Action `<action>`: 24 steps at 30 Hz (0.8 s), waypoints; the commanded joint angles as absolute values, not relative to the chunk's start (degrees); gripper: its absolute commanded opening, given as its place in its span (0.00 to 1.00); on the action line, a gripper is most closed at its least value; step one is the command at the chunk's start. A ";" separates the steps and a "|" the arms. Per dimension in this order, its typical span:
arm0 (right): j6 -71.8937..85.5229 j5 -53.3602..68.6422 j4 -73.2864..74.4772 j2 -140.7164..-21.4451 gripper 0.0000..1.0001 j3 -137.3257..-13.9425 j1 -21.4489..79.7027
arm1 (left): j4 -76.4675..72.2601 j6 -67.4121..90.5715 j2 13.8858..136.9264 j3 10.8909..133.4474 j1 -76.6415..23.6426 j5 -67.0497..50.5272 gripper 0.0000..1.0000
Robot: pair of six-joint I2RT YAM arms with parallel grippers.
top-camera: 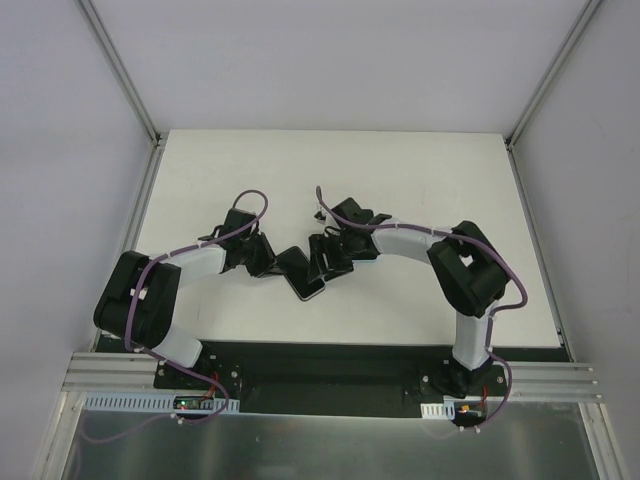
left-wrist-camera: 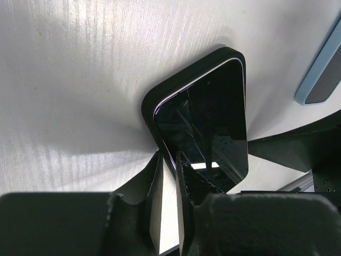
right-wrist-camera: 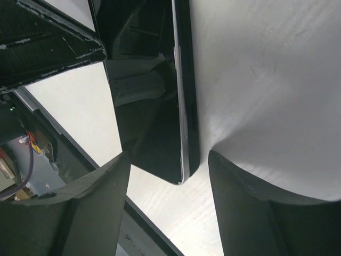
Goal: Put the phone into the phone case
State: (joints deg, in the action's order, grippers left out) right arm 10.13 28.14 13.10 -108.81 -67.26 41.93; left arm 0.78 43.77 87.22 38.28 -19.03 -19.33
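The left gripper (left-wrist-camera: 169,160), its fingers drawn nearly together, pinches the long edge of the phone case (left-wrist-camera: 178,85) where the phone (left-wrist-camera: 208,122) meets the rim, one finger outside the black wall and the other over the glass. The right gripper (right-wrist-camera: 169,160) stands spread, its fingers either side of the phone's end without visibly touching it. Seen from above, the two meet over the phone near the middle of the white table (top-camera: 420,180), the left at about 10 o'clock of it, the right at about 1 o'clock.

The phone lies screen up inside the case. In the left wrist view its far corners, toward 12 o'clock, look seated. A pale line of the phone's frame shows along the pinched side, toward 7 o'clock, and whether that edge is fully home cannot be told.

The step in hand appears to be the final seating. Doing it well likely means steady downward pressure near the doubtful edge rather than a sideways pull. The rim should be eased out only enough to let the frame drop, with the spread right gripper bracing the end so the slick glass does not skate.
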 commanded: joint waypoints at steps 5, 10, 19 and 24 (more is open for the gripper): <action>10.55 28.04 13.10 -111.88 0.56 -71.10 42.89 | 1.58 42.71 87.98 37.53 -19.51 -18.72 0.14; 11.69 26.98 12.74 -112.76 0.51 -71.19 43.42 | 0.53 43.94 88.07 37.18 -19.51 -22.23 0.20; 14.06 28.30 8.97 -113.03 0.51 -69.52 43.42 | 0.27 44.38 82.97 33.57 -19.69 -20.56 0.49; 16.34 27.78 7.56 -114.26 0.52 -69.96 43.33 | -2.11 45.35 85.07 32.78 -19.69 -23.03 0.36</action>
